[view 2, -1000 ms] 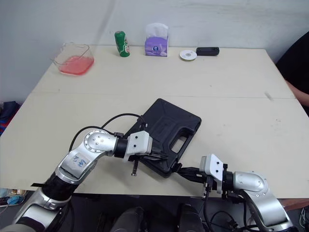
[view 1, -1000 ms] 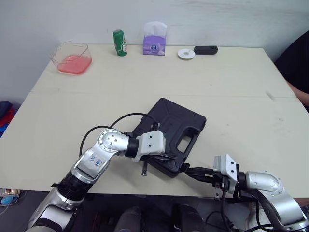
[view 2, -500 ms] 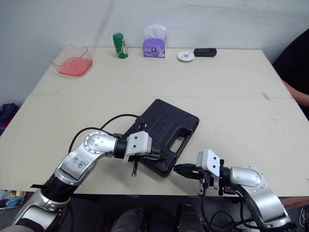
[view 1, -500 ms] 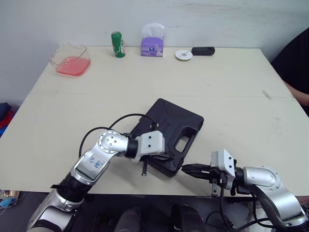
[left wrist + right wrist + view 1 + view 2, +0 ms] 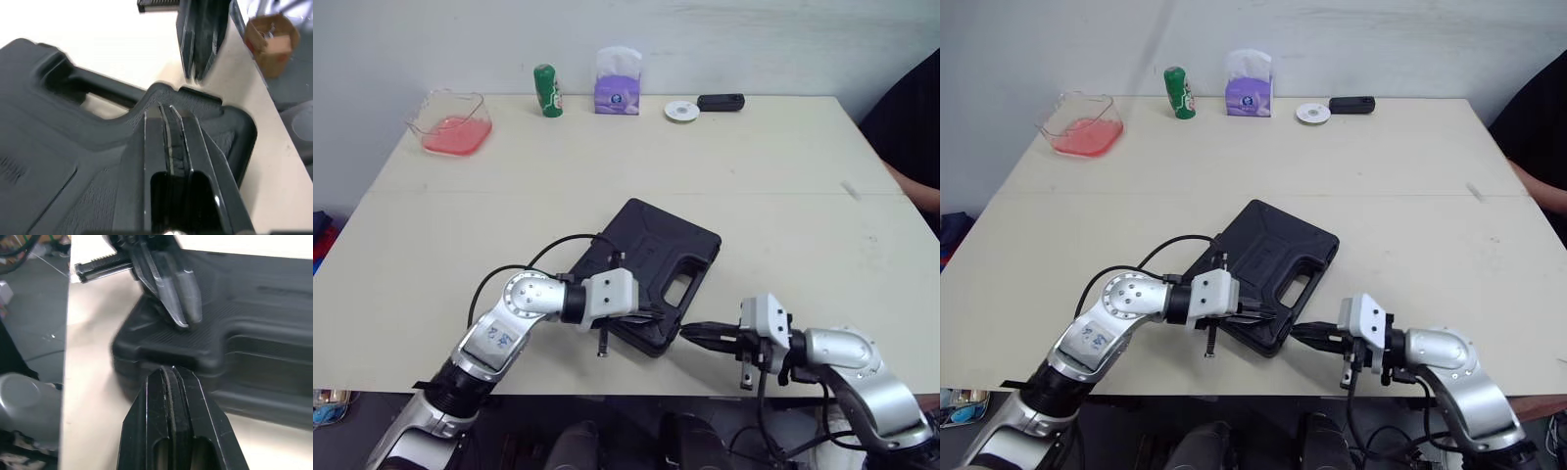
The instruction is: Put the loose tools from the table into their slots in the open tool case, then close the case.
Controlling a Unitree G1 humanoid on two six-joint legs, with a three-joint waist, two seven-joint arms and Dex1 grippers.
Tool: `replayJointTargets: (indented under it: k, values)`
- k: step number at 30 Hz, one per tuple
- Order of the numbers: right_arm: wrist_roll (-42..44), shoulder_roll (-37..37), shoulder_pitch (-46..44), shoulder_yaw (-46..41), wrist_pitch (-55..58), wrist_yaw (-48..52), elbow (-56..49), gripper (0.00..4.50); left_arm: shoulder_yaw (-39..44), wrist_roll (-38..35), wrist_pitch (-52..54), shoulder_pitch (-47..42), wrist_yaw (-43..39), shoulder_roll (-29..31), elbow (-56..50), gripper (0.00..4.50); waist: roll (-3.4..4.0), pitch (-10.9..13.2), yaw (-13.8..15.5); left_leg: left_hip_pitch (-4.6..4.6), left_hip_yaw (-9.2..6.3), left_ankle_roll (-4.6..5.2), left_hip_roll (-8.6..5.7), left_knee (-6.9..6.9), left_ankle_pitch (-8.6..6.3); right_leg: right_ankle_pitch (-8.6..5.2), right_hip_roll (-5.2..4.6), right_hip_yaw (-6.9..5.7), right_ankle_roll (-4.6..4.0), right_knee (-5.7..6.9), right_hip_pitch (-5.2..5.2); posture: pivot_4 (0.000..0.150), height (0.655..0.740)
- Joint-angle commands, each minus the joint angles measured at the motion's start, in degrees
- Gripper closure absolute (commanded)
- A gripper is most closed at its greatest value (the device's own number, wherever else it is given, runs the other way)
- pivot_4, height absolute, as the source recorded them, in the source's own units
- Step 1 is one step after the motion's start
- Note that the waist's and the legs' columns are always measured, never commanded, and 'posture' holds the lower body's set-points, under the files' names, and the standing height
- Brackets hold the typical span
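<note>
Both grippers are clenched, fingers pressed together and holding nothing. The left gripper rests its tips on the lid of the tool case, at the corner beside the handle, so the black case lies directly beneath and ahead of it. The right gripper hovers low over the table with that same corner just ahead of its tips, near but seemingly not touching, and it points towards the left gripper's tips. The lid is down, so the closing step looks to be in hand; whether the latches have caught I cannot tell. Next, I judge, both grippers open and draw back from the case.
</note>
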Motion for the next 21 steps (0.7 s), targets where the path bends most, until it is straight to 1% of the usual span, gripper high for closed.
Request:
replayJointTargets:
  k: [1, 3, 4, 5, 6, 7, 8, 9, 11, 13, 14, 15, 17, 21]
  values:
    - [2.3, -3.6, -1.5, -6.0, -2.0, 3.4, 3.1, 4.50, 9.9, -1.2, -6.0, 1.7, -0.8, 4.8, 4.3, 4.46, 0.13, 0.1, 0.0, -0.03, -0.01, 0.00, 0.00, 0.00, 0.00, -0.01, 0.00, -0.02, -0.01, -0.01, -0.02, 0.150, 0.7400]
    - [2.5, -5.1, -2.8, -8.6, -2.7, 4.1, 5.6, 4.50, 15.1, -3.6, -6.4, 3.2, -0.9, 7.0, 5.0, 4.46, 0.34, 0.4, -0.2, -0.08, 0.02, 0.01, 0.00, 0.00, -0.02, -0.01, 0.00, -0.02, -0.01, -0.03, -0.06, 0.150, 0.7400]
    - [2.1, -6.1, -3.9, -10.2, -3.9, 4.3, 7.7, 4.50, 18.5, -3.9, -7.1, 4.1, 0.2, 8.2, 5.7, 4.17, 0.36, 0.5, -0.1, -0.13, 0.04, 0.04, -0.01, 0.00, -0.03, -0.01, -0.01, -0.01, -0.01, -0.04, -0.11, 0.150, 0.7400]
    - [1.9, -7.1, -4.8, -11.5, -4.3, 4.6, 9.4, 4.18, 21.2, -4.6, -6.2, 5.2, 0.4, 9.5, 6.1, 3.84, 0.32, 0.5, -0.1, -0.22, 0.03, 0.04, -0.01, 0.00, -0.03, -0.01, -0.01, -0.04, -0.01, -0.05, -0.17, 0.150, 0.7400]
    - [1.4, -8.0, -5.9, -12.7, -5.3, 4.7, 11.4, 3.82, 23.5, -5.2, -5.0, 6.9, -0.1, 11.2, 6.2, 3.63, 0.33, 0.5, -0.1, -0.31, 0.02, 0.04, -0.01, 0.00, -0.03, -0.01, 0.00, -0.07, -0.01, -0.06, -0.27, 0.150, 0.7400]
    - [1.1, -9.1, -7.2, -13.9, -5.9, 4.8, 13.5, 3.52, 25.9, -5.4, -4.5, 9.1, -0.9, 13.1, 6.7, 3.19, 0.32, 0.5, -0.2, -0.49, 0.03, 0.07, -0.03, 0.00, -0.01, 0.00, -0.01, -0.07, 0.00, -0.04, -0.44, 0.150, 0.7400]
    - [0.8, -10.2, -8.2, -14.9, -6.4, 5.0, 15.5, 3.04, 27.9, -5.7, -3.6, 11.4, -1.5, 14.7, 7.0, 2.76, 0.32, 0.5, -0.2, -0.82, 0.05, 0.07, -0.03, 0.06, 0.01, 0.01, 0.01, -0.10, 0.02, 0.06, -0.75, 0.150, 0.7400]
    - [0.2, -11.4, -9.3, -15.8, -7.3, 5.2, 17.7, 2.49, 30.0, -5.3, -3.3, 13.8, -1.6, 16.2, 8.0, 2.22, 0.33, 0.5, -0.2, -1.00, 0.08, 0.10, -0.08, 0.06, 0.05, 0.03, 0.01, -0.11, 0.06, 0.16, -0.91, 0.150, 0.7400]
    - [-0.7, -13.1, -10.9, -16.8, -9.4, 5.6, 21.2, 1.52, 33.7, -5.0, -2.3, 17.7, -1.2, 18.3, 9.9, 1.27, 0.33, 0.5, -0.2, -1.05, 0.12, 0.11, -0.11, 0.00, 0.05, 0.03, 0.04, -0.22, 0.07, 0.11, -0.94, 0.150, 0.7400]
    - [-1.6, -14.4, -12.0, -17.5, -11.7, 6.6, 24.2, 0.45, 36.9, -5.6, -1.6, 21.3, -2.1, 19.7, 11.5, 0.28, 0.30, 0.6, -0.1, -1.11, 0.15, 0.13, -0.13, 0.00, 0.05, 0.04, 0.06, -0.28, 0.10, 0.03, -0.93, 0.150, 0.7400]
    - [-2.4, -15.8, -12.6, -17.7, -13.4, 7.5, 26.5, 0.04, 39.2, -5.0, -3.0, 23.5, -2.0, 20.1, 13.3, 0.02, 0.25, 0.6, 0.0, -1.12, 0.15, 0.15, -0.15, 0.01, 0.04, 0.04, 0.06, -0.28, 0.13, 0.01, -0.93, 0.150, 0.7400]
    - [-3.2, -16.8, -13.3, -17.8, -15.0, 8.1, 28.8, 0.04, 41.0, -4.4, -5.4, 25.0, -1.6, 19.9, 14.8, 0.02, 0.26, 0.6, 0.0, -1.12, 0.15, 0.16, -0.15, 0.02, 0.04, 0.05, 0.06, -0.27, 0.16, 0.00, -0.92, 0.150, 0.7400]
    - [-4.1, -18.1, -15.1, -17.7, -17.4, 8.5, 32.7, 0.04, 43.2, -4.5, -5.8, 26.8, -1.1, 20.0, 16.5, 0.02, 0.26, 0.6, 0.0, -1.12, 0.17, 0.22, -0.21, 0.02, 0.07, 0.08, -0.02, -0.25, 0.21, -0.01, -0.92, 0.150, 0.7400]
    - [-6.1, -18.9, -21.3, -16.4, -21.4, 7.6, 39.4, 0.04, 46.3, -4.5, -8.1, 27.7, 1.6, 19.1, 16.6, 0.02, 0.25, 0.7, -0.2, -1.04, 0.19, 0.23, -0.26, 0.06, 0.08, 0.12, -0.19, -0.12, 0.25, -0.05, -0.93, 0.150, 0.7400]
